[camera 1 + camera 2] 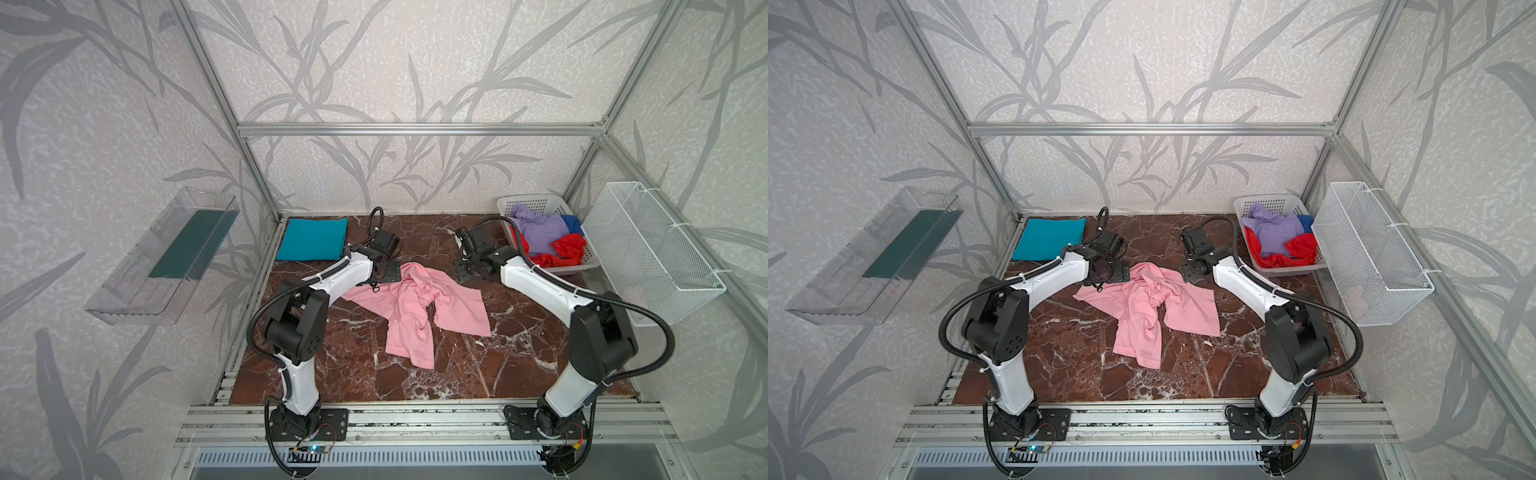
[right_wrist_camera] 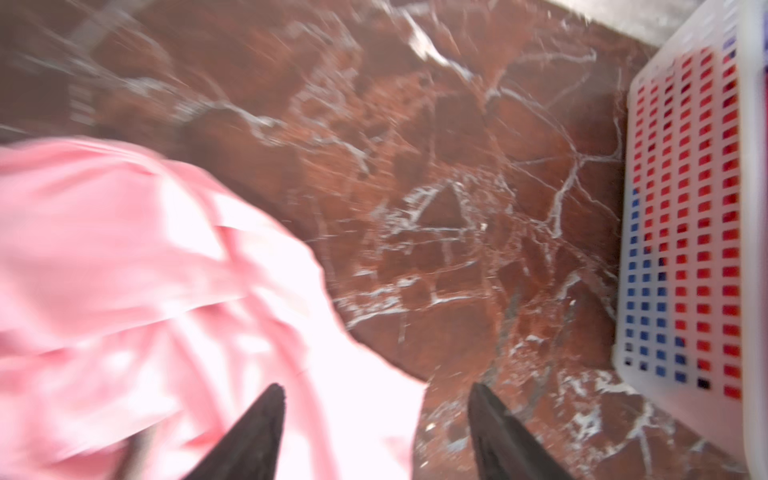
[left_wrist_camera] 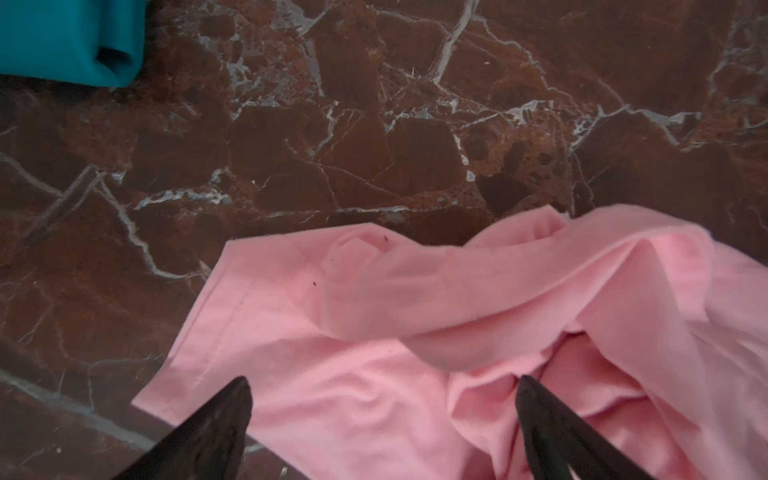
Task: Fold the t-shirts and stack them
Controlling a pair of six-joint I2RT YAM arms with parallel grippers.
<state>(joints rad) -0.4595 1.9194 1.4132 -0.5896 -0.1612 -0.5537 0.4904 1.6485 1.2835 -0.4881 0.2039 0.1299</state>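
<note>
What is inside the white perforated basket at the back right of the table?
In the basket, a crumpled lavender shirt lies on top, with a red shirt below and beside it and a blue shirt towards the back. Anything beneath them is covered.

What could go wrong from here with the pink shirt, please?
1. The pink shirt lies bunched in overlapping layers; the open left end effector over it might pinch several layers, so it spreads unevenly.
2. The right end effector, also open, sits close to the white basket and could nudge it.
</note>
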